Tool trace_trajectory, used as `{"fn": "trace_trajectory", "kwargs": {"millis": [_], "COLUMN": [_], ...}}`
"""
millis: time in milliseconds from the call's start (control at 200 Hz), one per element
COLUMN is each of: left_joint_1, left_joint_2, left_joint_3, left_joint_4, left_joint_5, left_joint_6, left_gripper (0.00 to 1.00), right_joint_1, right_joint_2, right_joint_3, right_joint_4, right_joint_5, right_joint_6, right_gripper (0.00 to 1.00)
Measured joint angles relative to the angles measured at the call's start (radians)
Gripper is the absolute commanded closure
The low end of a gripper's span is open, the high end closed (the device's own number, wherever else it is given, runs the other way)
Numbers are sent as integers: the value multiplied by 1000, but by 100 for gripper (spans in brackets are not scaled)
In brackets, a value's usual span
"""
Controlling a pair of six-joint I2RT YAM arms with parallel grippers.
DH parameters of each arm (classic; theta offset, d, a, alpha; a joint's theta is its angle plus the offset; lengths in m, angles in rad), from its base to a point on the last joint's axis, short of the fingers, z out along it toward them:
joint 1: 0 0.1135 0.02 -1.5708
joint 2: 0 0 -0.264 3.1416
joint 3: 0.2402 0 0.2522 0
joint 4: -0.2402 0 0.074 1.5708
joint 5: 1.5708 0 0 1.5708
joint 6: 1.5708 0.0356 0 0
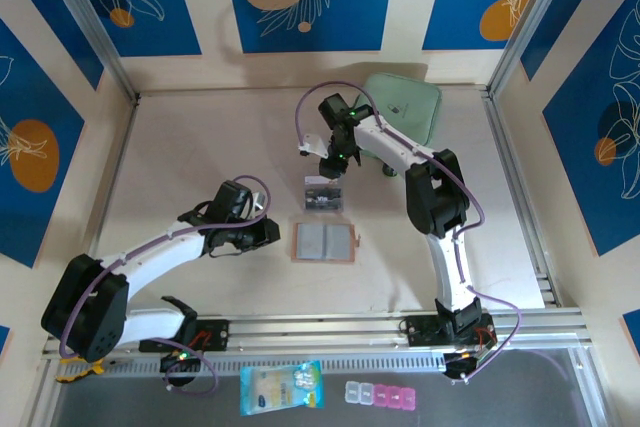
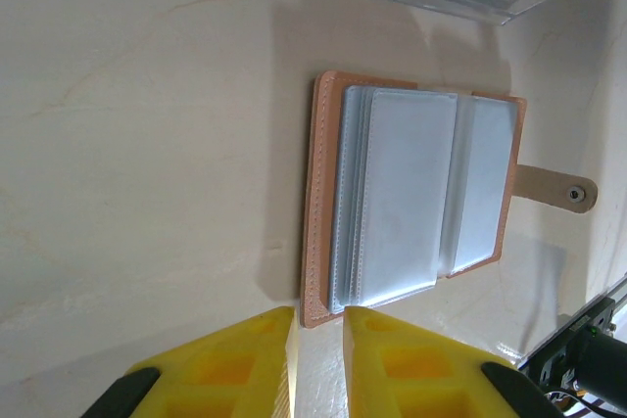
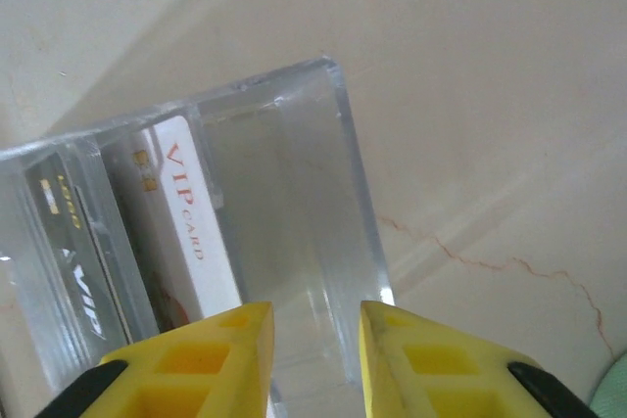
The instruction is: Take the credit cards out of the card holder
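The pale table (image 1: 200, 147) carries a green pouch (image 1: 405, 107) at its far side. The left gripper (image 2: 318, 325) hangs just beside the left edge of the card holder (image 2: 411, 193), fingers a narrow gap apart with nothing between them. The right gripper (image 3: 315, 318) hovers over the clear stand (image 3: 294, 144), fingers apart, gripping nothing. The card holder lies open mid-table, sleeves up. Just beyond it, the stand holds the white card (image 3: 181, 222) and the dark card (image 3: 69, 252) upright in its slots.
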Motion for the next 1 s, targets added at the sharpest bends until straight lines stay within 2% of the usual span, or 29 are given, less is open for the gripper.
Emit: {"fn": "trace_trajectory", "kwargs": {"millis": [380,515,660,1000], "left_joint_1": [1,1,1,-21], "left_joint_2": [2,17,42,157], "left_joint_3": [0,0,0,0], "left_joint_4": [10,27,58,129], "left_joint_5": [14,22,40,69], "left_joint_6": [0,-1,-4,-8], "left_gripper": [79,79,81,89], "right_joint_1": [9,16,30,140], "right_joint_2": [-90,-117,-182,-441], "right_joint_3": [-44,-61,-137,-542], "right_joint_4": [-3,5,70,386], "right_joint_5": [8,4,-39,-156], "right_joint_6": [-2,57,227,794], "right_gripper": [70,70,71,77]}}
